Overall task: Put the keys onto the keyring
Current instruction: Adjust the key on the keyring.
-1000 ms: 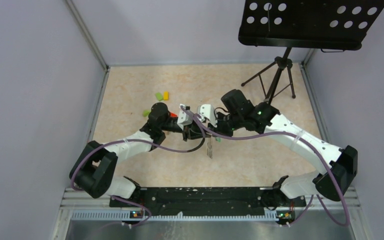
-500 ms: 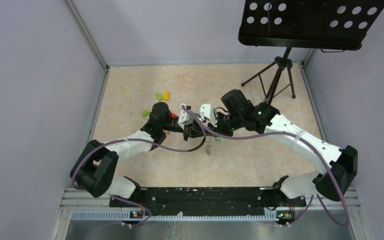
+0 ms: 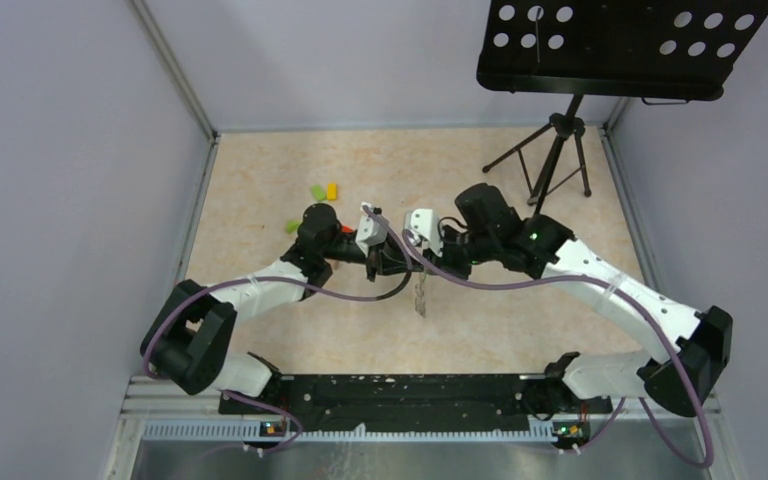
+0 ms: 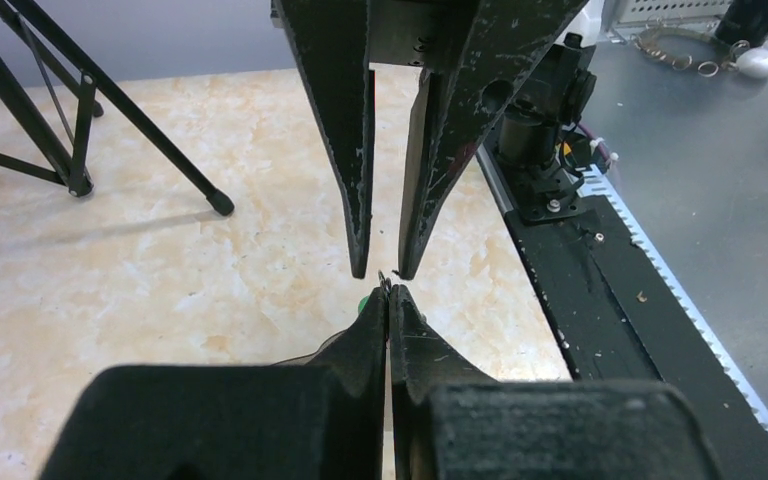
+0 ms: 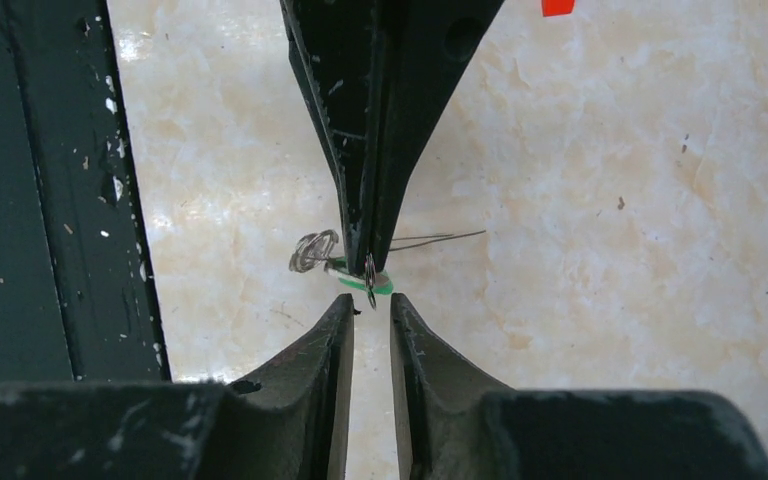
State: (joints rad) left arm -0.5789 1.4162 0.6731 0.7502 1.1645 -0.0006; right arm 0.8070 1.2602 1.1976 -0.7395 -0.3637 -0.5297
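My left gripper (image 3: pixel 400 263) is shut on the keyring, a thin dark wire seen edge-on in the right wrist view (image 5: pixel 442 238). A small wire loop sticks out of its tips (image 4: pixel 384 284). Silver keys (image 5: pixel 312 252) and a green tag (image 5: pixel 384 287) hang just beside those tips. In the top view the keys (image 3: pixel 420 297) dangle below the two grippers. My right gripper (image 5: pixel 370 300) is open. Its fingertips (image 4: pixel 360 262) face the left tips with a small gap and hold nothing. It also shows in the top view (image 3: pixel 430 262).
A black music stand (image 3: pixel 620 45) on a tripod (image 3: pixel 552 160) stands at the back right. Small green and yellow blocks (image 3: pixel 324 191) and another green one (image 3: pixel 292 226) lie behind the left arm. A black rail (image 3: pixel 410 388) runs along the near edge.
The right arm has drawn back a little to the right, away from the left gripper. The keys swung slightly under the left gripper, which has stayed in place.
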